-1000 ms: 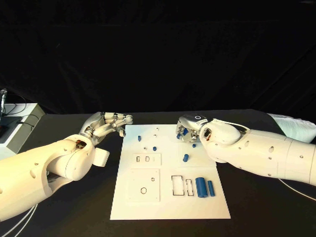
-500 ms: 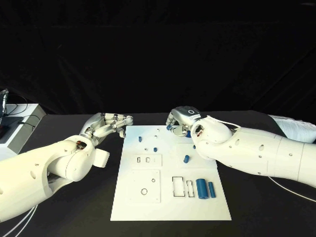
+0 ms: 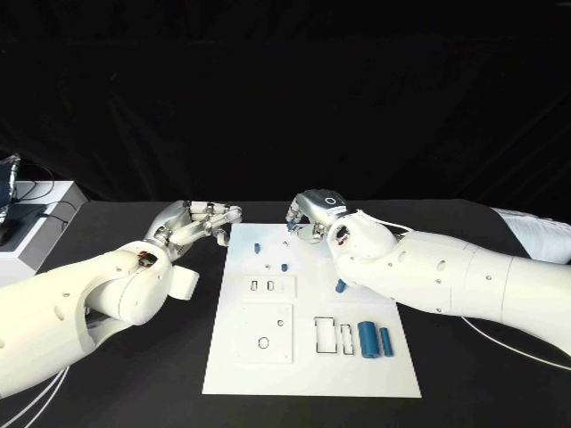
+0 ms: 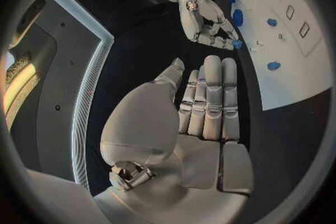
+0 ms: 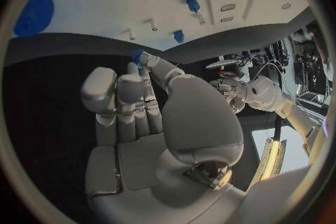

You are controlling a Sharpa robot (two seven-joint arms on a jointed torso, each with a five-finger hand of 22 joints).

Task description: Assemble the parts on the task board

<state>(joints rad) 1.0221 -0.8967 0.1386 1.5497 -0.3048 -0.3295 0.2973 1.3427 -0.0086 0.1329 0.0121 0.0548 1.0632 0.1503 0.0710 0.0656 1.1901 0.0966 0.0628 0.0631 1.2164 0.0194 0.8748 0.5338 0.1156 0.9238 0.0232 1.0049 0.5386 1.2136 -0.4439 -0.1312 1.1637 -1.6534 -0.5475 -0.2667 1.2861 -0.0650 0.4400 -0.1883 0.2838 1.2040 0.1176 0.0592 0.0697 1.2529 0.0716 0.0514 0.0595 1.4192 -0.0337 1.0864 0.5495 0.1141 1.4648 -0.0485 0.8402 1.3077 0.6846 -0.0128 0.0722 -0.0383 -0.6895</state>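
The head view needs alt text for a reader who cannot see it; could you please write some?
A white task board lies on a black table with small blue parts on it. The right robot hand hovers over its far edge, and the left robot hand sits beside its far left corner.

No legible text, label or number anywhere.

Both arms wear smooth, rounded white shells dotted with small dark screw holes. The left hand (image 3: 195,221) and right hand (image 3: 314,214) are silver metal with segmented fingers and pale palm plates. A thin white cable loops over the right forearm. Exposed metal fittings sit at each thumb base.
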